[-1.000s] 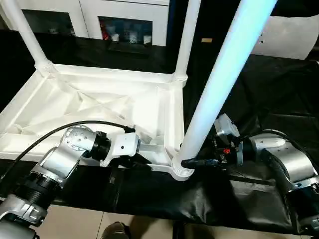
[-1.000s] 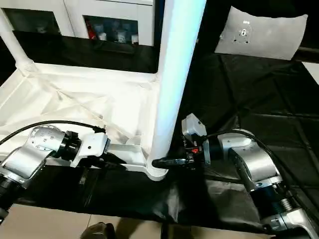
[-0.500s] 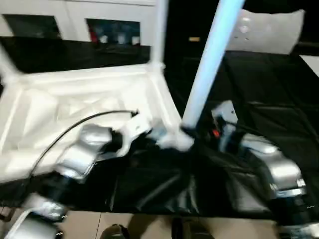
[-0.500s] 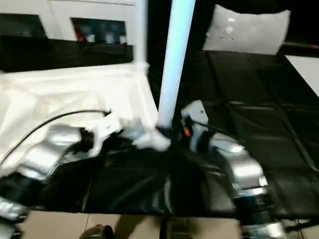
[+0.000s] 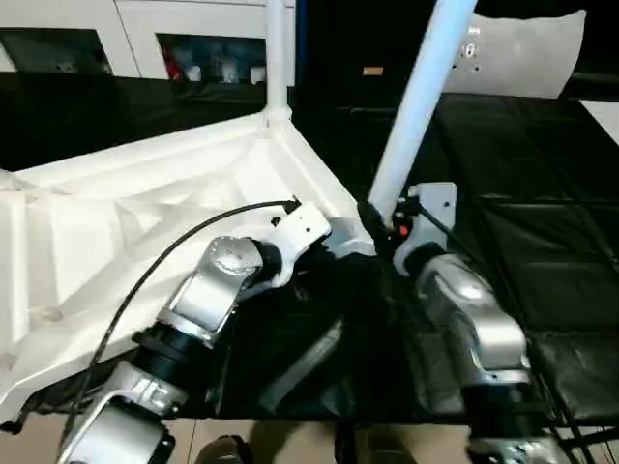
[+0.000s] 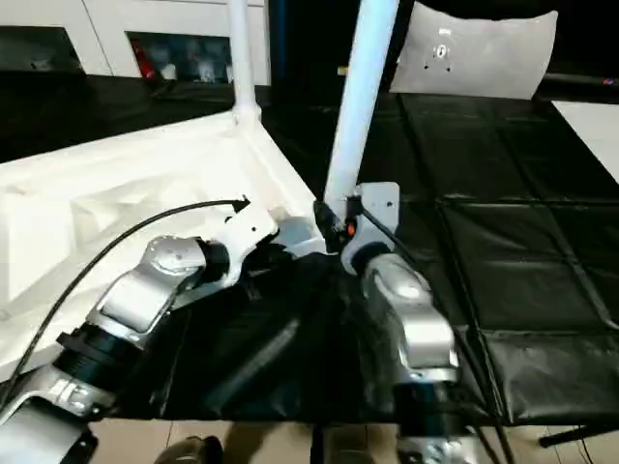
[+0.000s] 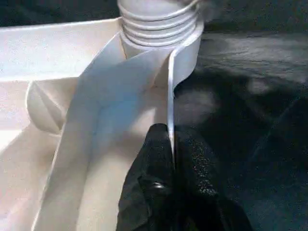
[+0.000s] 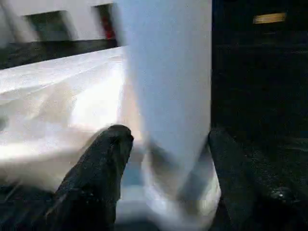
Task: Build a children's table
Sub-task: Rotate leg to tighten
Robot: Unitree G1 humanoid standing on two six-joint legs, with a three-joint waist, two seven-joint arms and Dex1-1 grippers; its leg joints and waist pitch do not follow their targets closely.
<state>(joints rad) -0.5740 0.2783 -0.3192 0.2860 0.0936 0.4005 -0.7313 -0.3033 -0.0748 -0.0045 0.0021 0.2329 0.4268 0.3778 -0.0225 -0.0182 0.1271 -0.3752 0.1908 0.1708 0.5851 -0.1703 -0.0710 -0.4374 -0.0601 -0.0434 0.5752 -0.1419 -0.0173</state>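
The left arm (image 5: 208, 295) has a silver forearm of brushed metal, with a round joint cap that carries small dark screws. Lower down it has a black ribbed collar and then another silver segment. A thin black cable (image 5: 164, 261) runs in an arc from the arm up to the white wrist housing (image 5: 305, 232). The right arm (image 5: 474, 324) is also silver and rounded, with a black ribbed ring near its lower end. Its wrist carries a white bracket (image 5: 430, 205) with a small red mark and a black cable. The fingers (image 7: 161, 192) are black with a fine grainy surface.

left gripper (image 7: 172, 144) pinched, right gripper (image 8: 166, 139) spread
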